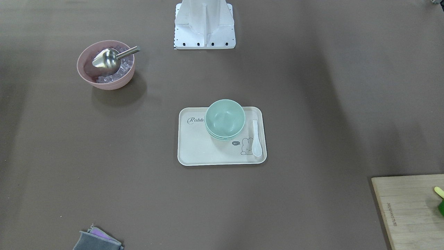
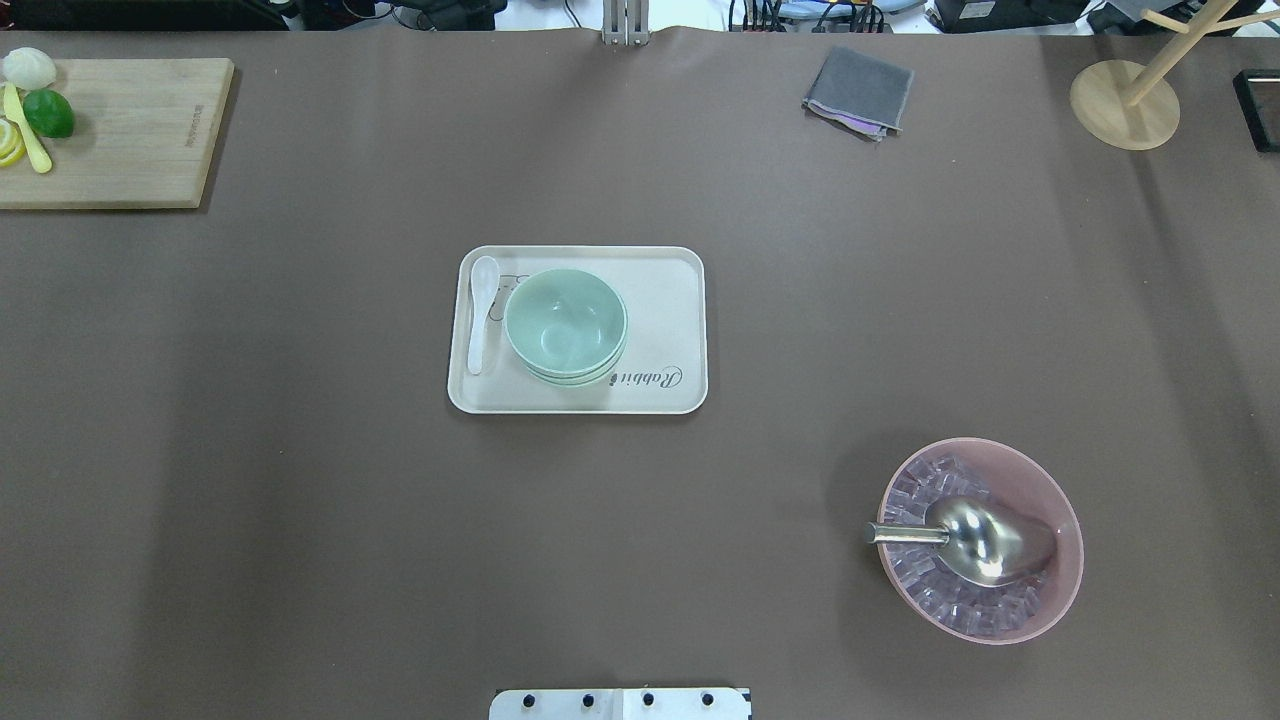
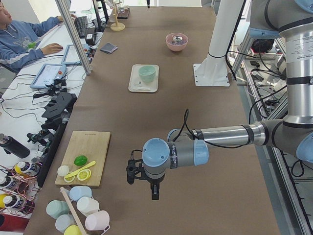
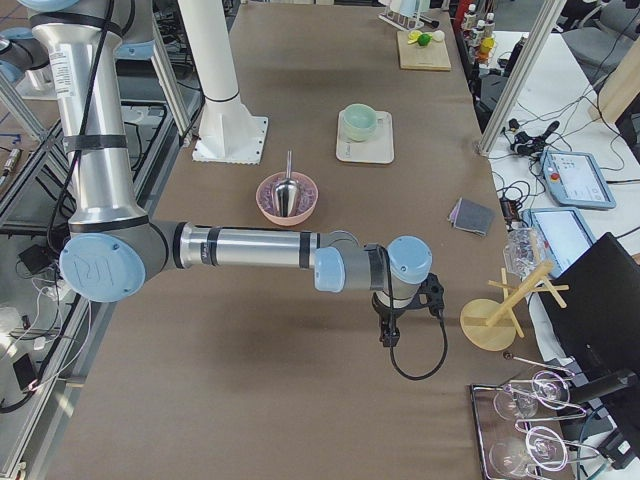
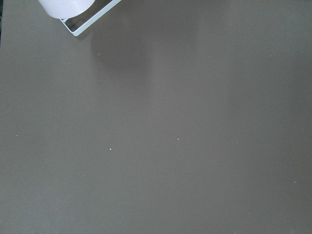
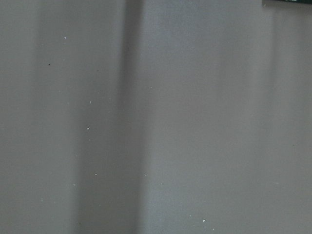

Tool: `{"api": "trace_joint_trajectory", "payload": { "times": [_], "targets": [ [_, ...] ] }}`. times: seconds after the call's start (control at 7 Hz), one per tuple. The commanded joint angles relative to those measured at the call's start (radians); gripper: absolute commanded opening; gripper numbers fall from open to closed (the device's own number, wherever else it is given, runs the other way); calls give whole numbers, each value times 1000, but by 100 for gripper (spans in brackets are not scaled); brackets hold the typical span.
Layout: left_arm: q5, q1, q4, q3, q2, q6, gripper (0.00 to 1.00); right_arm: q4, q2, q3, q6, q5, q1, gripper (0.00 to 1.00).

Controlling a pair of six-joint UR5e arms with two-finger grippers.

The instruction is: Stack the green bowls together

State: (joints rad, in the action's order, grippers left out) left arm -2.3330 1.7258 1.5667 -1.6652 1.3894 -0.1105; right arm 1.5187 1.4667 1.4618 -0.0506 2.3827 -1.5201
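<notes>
Left gripper [image 3: 154, 194] close to side camera, above table [image 3: 220, 200]; open or clenched, cannot tell. Right gripper [image 4: 386, 335]: same, cannot tell. Green bowls [image 1: 224, 119] nested in one stack on tray [image 1: 194, 149] lettered "Rabbit", "hi" bubble by bunny drawing [image 1: 247, 146]; white spoon [image 1: 256, 139] just beside stack.

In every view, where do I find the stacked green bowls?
Front-facing: green bowls at centre.
Overhead: bowls just left of centre.
Exterior left: bowls upper middle.
Exterior right: bowls upper middle.
Left wrist: not in it.
Right wrist: not in it.
Shared landmark: the cream tray under them.
</notes>
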Motion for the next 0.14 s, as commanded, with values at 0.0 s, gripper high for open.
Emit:
{"api": "trace_joint_trajectory", "payload": {
  "times": [0.0],
  "targets": [
    [-2,0,4,-2,-1,-3,99,0,0,-1,0,0,0,100]
  ]
}}
